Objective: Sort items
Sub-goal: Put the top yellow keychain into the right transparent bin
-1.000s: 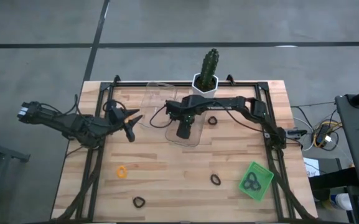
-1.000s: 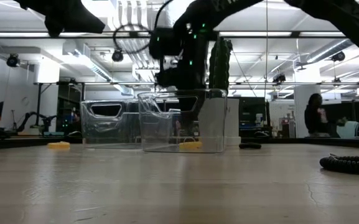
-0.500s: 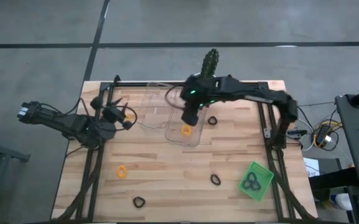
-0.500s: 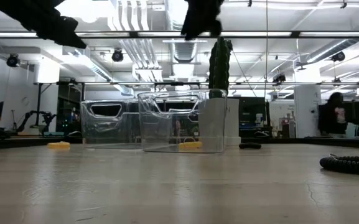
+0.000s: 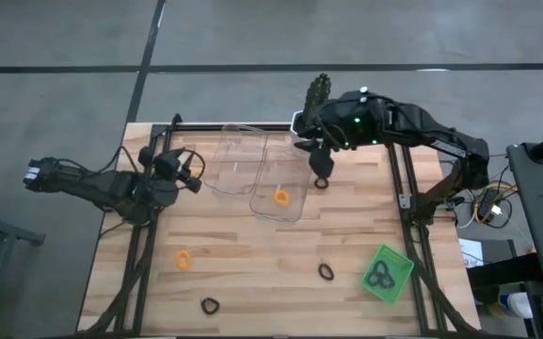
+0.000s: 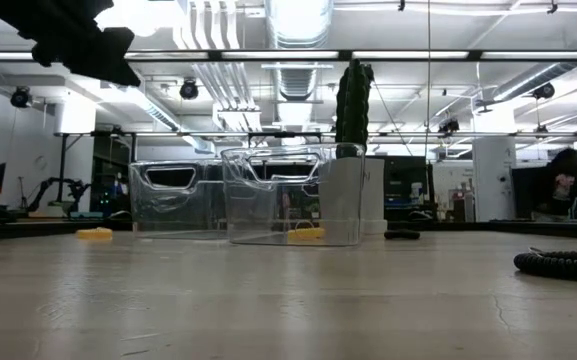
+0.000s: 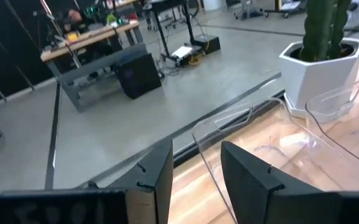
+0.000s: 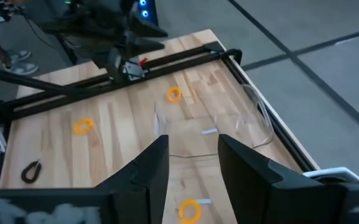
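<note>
Wood-plank surface: right pincer (image 5: 320,162), narrowly parted and empty, hovers near far edge; black ring (image 5: 321,182) lies just nearward. Left pincer (image 5: 192,174) waits, parted.

Pale planked wood table (image 5: 252,273) (matt finish), glossy clear plastic trays (image 5: 280,184), a smooth green plastic tray (image 5: 401,266).

In the low view, upper left, a dark arm part (image 6: 73,40) is cut off by the top edge. At the right edge a black ribbed ring (image 6: 565,263) runs out of frame. In the high view, centre, the right gripper (image 5: 322,166) partly hides a small black loop (image 5: 321,183).
</note>
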